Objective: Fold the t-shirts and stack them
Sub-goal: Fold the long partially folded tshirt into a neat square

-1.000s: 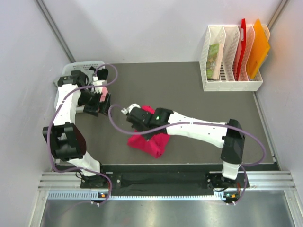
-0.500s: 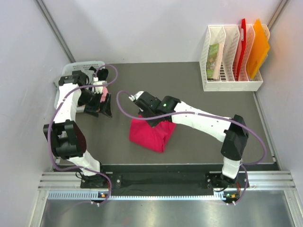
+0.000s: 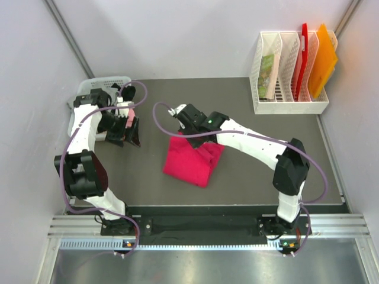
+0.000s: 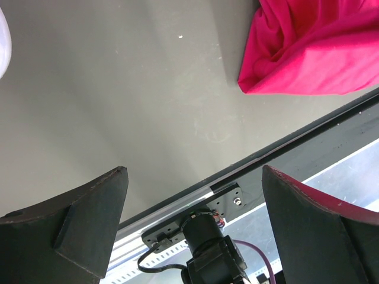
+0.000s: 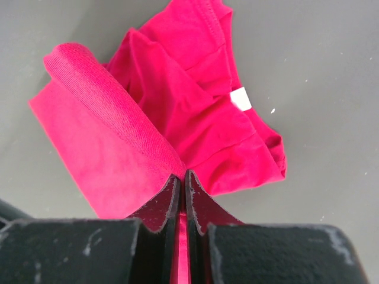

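A crimson-red t-shirt [image 3: 189,163] lies crumpled and partly folded on the dark table, near the middle. My right gripper [image 3: 183,132] is at its far edge, shut on a fold of the cloth. In the right wrist view the jaws [image 5: 182,176] pinch the red fabric [image 5: 177,106], and a white label [image 5: 240,98] shows. My left gripper [image 3: 132,134] hangs open and empty left of the shirt, next to the basket. In the left wrist view [image 4: 194,173] nothing is between its fingers, and a corner of the shirt [image 4: 314,47] shows at top right. No grey, pink or black shirt is clearly visible.
A white mesh basket [image 3: 106,80] stands at the back left, mostly hidden by the left arm. A white file rack [image 3: 290,106] at the back right holds a red folder [image 3: 304,47] and an orange folder [image 3: 324,59]. The table's front edge rail [image 4: 225,177] shows in the left wrist view.
My right gripper has moved toward the back and a little right, still shut on the red shirt, pulling the cloth out flatter. The left gripper has stayed in place.
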